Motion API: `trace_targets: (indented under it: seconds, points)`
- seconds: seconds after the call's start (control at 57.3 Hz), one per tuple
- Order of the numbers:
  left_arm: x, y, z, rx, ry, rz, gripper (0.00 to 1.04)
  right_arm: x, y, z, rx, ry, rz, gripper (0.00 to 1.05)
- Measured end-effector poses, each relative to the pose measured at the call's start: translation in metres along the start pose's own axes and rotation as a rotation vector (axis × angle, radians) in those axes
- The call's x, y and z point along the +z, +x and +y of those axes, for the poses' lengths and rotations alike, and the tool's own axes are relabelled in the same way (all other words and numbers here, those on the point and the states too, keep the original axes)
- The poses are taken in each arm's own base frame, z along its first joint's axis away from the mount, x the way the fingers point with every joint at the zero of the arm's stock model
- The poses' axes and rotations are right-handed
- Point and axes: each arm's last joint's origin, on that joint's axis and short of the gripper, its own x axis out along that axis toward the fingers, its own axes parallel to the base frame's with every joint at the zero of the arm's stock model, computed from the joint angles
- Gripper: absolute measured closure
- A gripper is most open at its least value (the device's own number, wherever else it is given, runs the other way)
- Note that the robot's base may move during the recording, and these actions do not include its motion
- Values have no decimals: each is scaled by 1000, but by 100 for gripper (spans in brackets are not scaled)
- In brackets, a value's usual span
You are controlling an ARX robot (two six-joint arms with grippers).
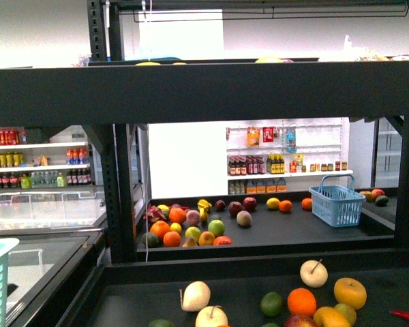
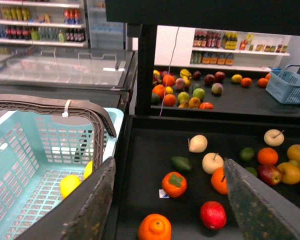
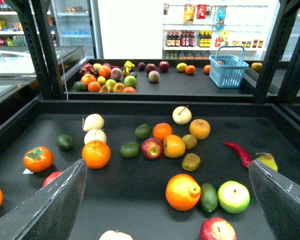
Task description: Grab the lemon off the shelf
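Observation:
The shelf (image 1: 204, 92) is a black tiered rack; its near tray (image 3: 140, 200) is strewn with fruit. In the left wrist view a bright yellow oval lemon (image 2: 70, 185) lies inside a teal basket (image 2: 20, 150), with a second yellow fruit (image 2: 88, 169) half hidden behind my finger. My left gripper (image 2: 168, 161) stands open over the tray's left edge beside that basket, above a persimmon (image 2: 174, 184) and a red fruit (image 2: 213, 215), holding nothing. My right gripper (image 3: 167, 162) is open and empty over the tray's middle, above an orange fruit (image 3: 183, 192). Neither gripper shows in the front view.
A blue basket (image 1: 336, 201) sits on the far tray (image 1: 293, 231) next to another pile of fruit. Black rack uprights (image 3: 45, 50) frame the trays. A glass-topped freezer (image 2: 65, 70) and white store shelves of bottles (image 1: 41, 160) stand to the left. A red chilli (image 3: 238, 152) lies on the near tray.

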Motion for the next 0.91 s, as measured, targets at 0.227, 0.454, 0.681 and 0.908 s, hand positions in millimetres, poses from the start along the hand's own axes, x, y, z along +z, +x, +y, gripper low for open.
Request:
trace_targets:
  seconds: [0.227, 0.454, 0.681, 0.908]
  points:
    - [-51, 0, 1, -5, 19, 23, 103, 0, 0, 0, 1, 0, 0, 7]
    - [-71, -1, 2, -5, 22, 25, 102, 0, 0, 0, 1, 0, 0, 7]
    - [-84, -1, 2, -5, 22, 23, 102, 0, 0, 0, 1, 0, 0, 7]
    - [-92, -1, 3, -5, 22, 24, 102, 0, 0, 0, 1, 0, 0, 7]
